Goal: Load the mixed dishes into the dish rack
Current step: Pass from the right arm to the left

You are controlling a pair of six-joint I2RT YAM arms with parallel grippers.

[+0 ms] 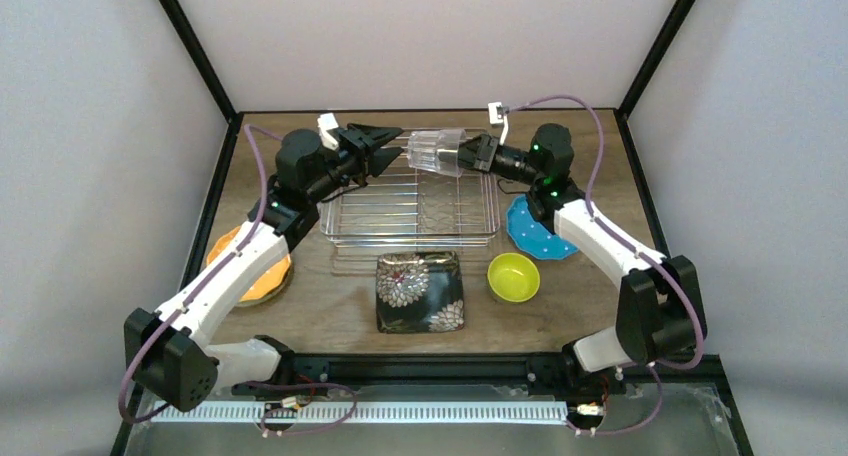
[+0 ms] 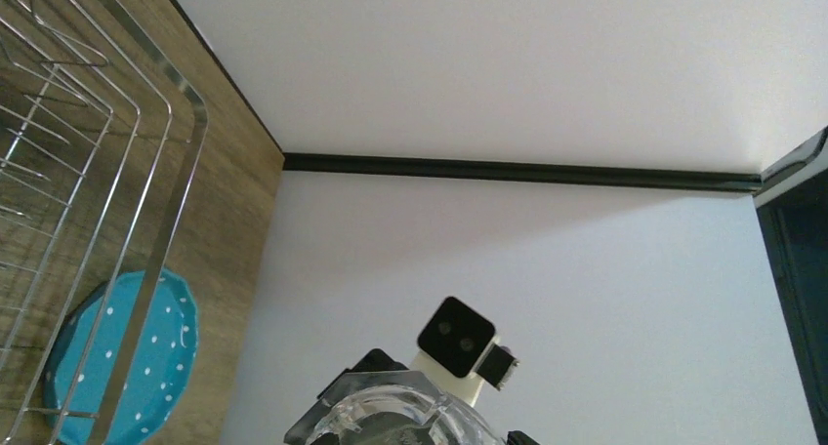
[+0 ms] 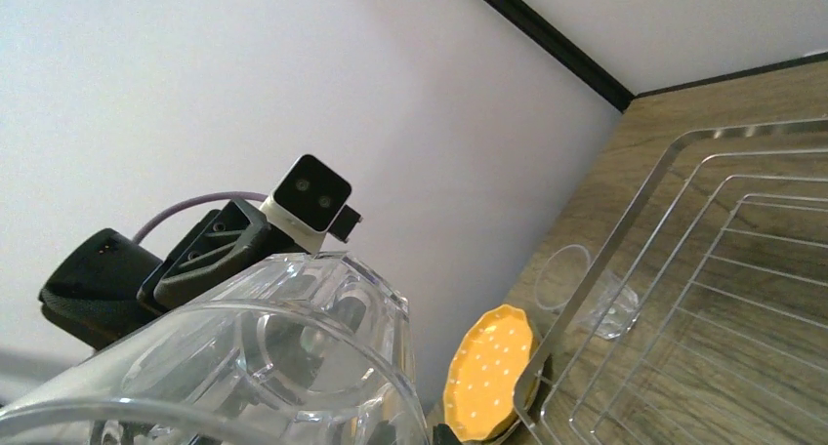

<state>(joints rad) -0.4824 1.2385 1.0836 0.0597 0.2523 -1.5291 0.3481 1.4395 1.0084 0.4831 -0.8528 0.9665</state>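
Dish rack [image 1: 410,211] sits mid-table. Black floral plate [image 1: 420,292] at its 6 o'clock. Orange plate [image 1: 250,266] at 8, half hidden under the left arm. Blue plate [image 1: 535,231] at 4, edge under the right arm. Yellow-green bowl [image 1: 513,277] at 5. Right gripper [image 1: 467,155] pinches 1 glass cup [image 1: 435,152] sideways above the rack's 12 o'clock rim, fingertips hard to make out. Left gripper [image 1: 395,147] is spread wide just beside the cup, at its 9 o'clock.

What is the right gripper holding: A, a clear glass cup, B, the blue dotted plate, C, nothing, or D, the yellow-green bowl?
A: the right gripper is shut on the clear glass cup, held on its side in the air by the far edge of the dish rack, while the yellow-green bowl and the blue dotted plate lie on the table.
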